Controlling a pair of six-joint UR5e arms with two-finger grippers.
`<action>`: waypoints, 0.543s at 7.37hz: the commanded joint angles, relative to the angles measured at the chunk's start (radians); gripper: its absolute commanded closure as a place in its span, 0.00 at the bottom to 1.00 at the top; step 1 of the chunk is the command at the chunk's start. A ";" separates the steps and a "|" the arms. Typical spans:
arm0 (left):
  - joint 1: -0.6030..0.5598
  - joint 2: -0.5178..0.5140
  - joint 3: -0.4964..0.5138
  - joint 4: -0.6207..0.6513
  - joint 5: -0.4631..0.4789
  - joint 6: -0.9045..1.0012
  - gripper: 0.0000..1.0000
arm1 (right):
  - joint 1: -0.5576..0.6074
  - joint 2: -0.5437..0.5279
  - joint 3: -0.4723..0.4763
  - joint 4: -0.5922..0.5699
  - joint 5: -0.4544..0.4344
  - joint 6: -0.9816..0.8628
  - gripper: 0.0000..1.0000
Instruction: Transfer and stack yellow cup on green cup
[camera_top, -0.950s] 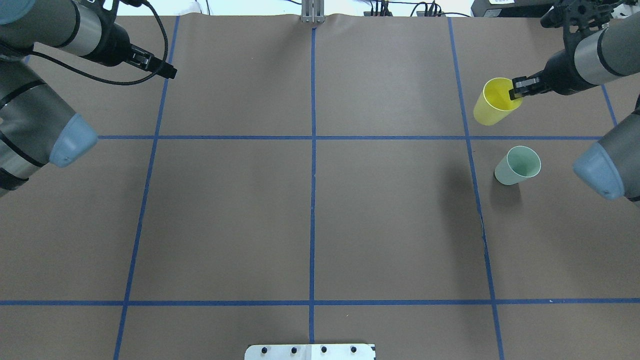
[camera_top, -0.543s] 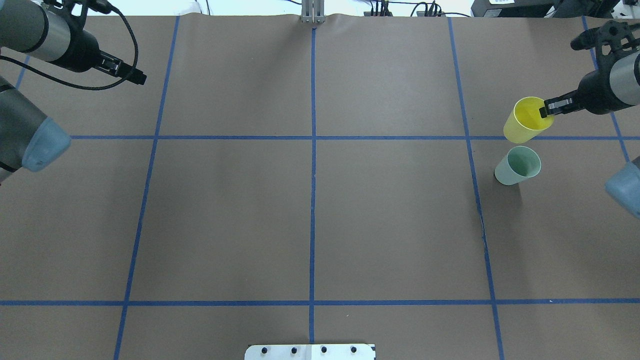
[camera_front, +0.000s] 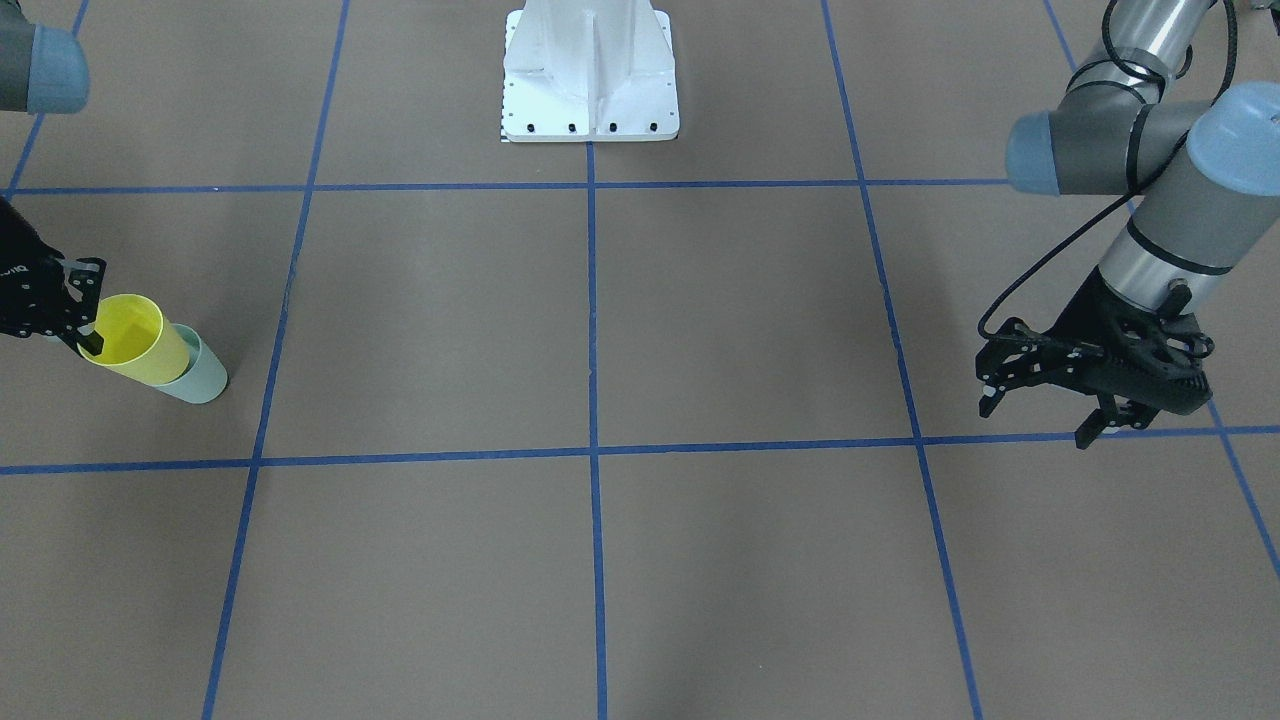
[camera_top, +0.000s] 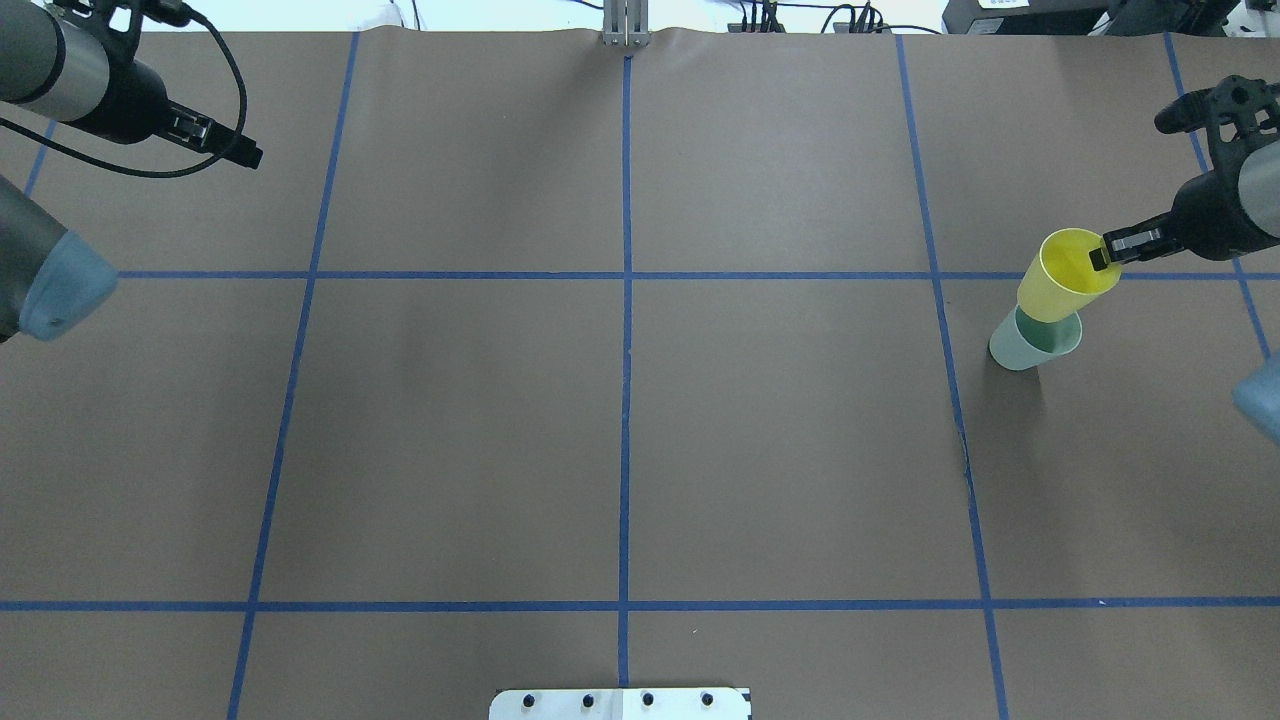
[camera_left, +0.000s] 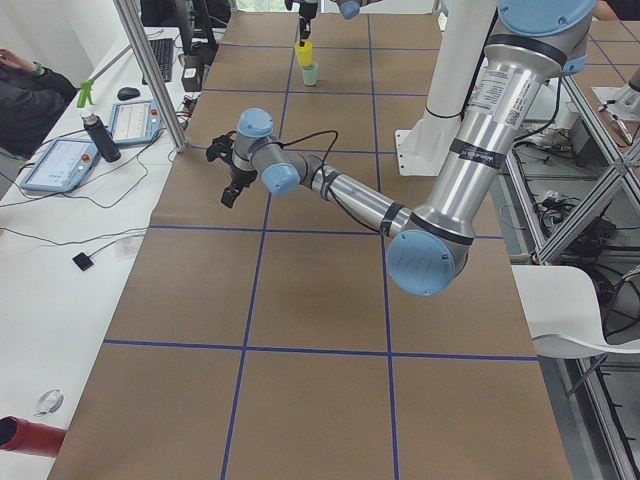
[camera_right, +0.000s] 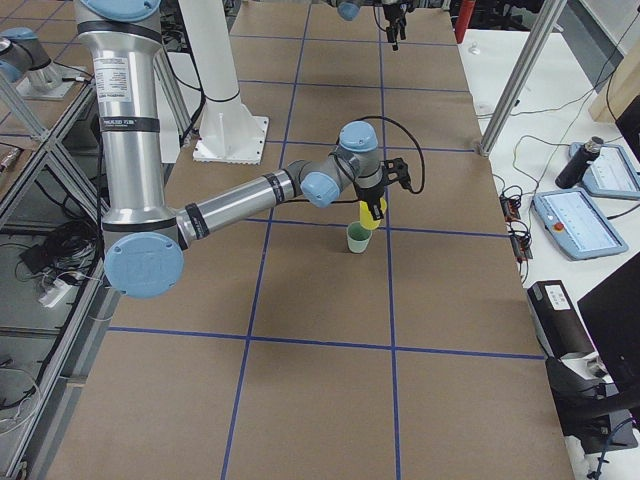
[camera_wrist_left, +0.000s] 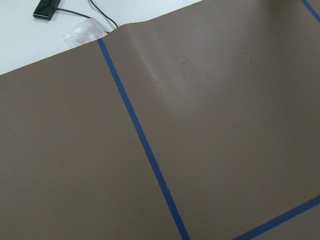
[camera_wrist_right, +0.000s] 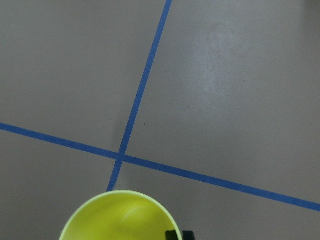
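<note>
Front-facing view: the right gripper is clamping the rim of the yellow cup, one finger inside the mouth and one outside. The cup is tilting, its base sitting at the mouth of the green cup, which is standing upright on the table. Across the table, the left gripper is hovering with its fingers spread apart, holding nothing.

Overhead view: half a second ago the yellow cup was hanging beyond the green one, clear of it; now it is overlapping the green cup's rim, having travelled nearer the robot. The green cup is staying where it was. The left gripper is drawing farther out toward its own edge of the table.

Right side view: the yellow cup is hanging directly over the green cup, its base at the rim; whether it is already inside, I cannot tell.

Right wrist view: the yellow mouth is filling the bottom edge, with a dark fingertip inside it, over crossing blue tape lines.
</note>
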 joint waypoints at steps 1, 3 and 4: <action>-0.003 0.001 0.002 0.002 -0.001 0.000 0.00 | -0.002 -0.018 -0.004 0.000 0.028 0.000 1.00; -0.004 0.004 -0.001 0.002 0.000 0.000 0.00 | -0.008 -0.010 -0.012 -0.025 0.028 -0.002 1.00; -0.004 0.007 -0.004 0.002 -0.001 0.000 0.00 | -0.016 -0.007 -0.015 -0.032 0.026 -0.008 1.00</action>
